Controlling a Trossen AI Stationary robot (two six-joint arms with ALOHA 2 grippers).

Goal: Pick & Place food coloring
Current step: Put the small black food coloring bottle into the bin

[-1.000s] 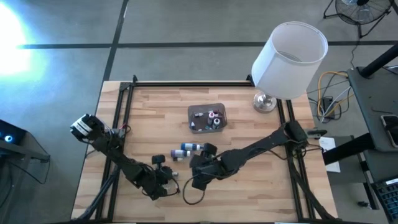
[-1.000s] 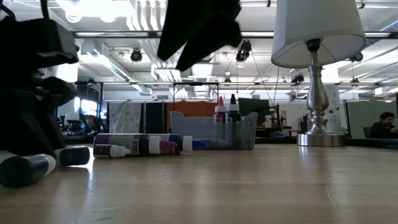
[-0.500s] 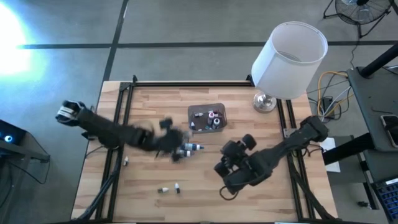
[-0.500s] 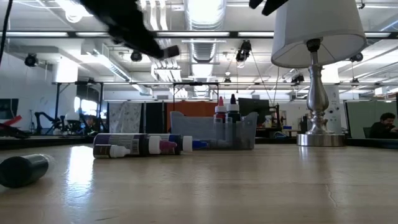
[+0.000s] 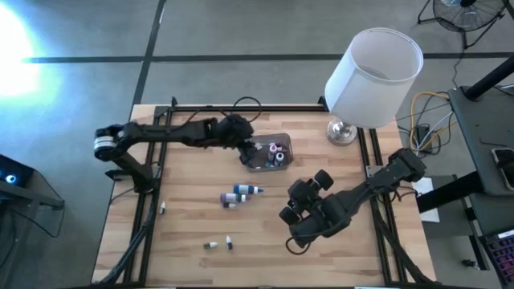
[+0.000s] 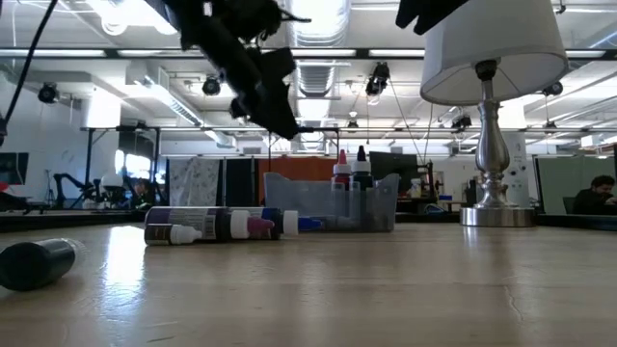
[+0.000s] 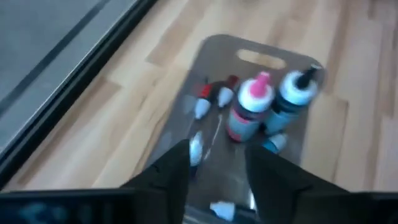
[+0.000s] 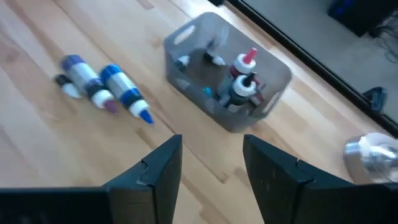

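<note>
The grey translucent tub (image 5: 286, 138) stands far of the table's middle. It holds two upright bottles (image 7: 258, 102) and some tiny ones lying flat. My left gripper (image 5: 246, 145) hovers open above the tub's left end (image 7: 217, 168). My right gripper (image 5: 293, 205) is open (image 8: 211, 163) and raised over the table's middle-right, touching nothing. A cluster of food coloring bottles (image 5: 241, 193) lies on its side near the centre (image 8: 102, 81). Two tiny bottles (image 5: 219, 242) lie nearer the front edge. A dark bottle (image 6: 39, 262) lies close to the low camera. My left gripper stands above the tub with its fingers pointing down and apart. A tiny whitish bottle (image 7: 196, 149) shows right beside one fingertip. That finger does not touch it.
A lamp with a white shade (image 5: 373, 64) stands on a metal base (image 5: 343, 131) at the far right corner. A black frame rail (image 5: 157, 152) runs along the table's left side, with one tiny bottle (image 5: 162, 207) beside it. Bare wood lies near and right of the cluster.
My left gripper has risen from the table's near left part and swung toward the far edge, ending over the tub's left end. My right gripper has lifted off the central cluster and drawn back toward the right, then stayed. A dark bottle beside the left gripper in the low view is gone.
</note>
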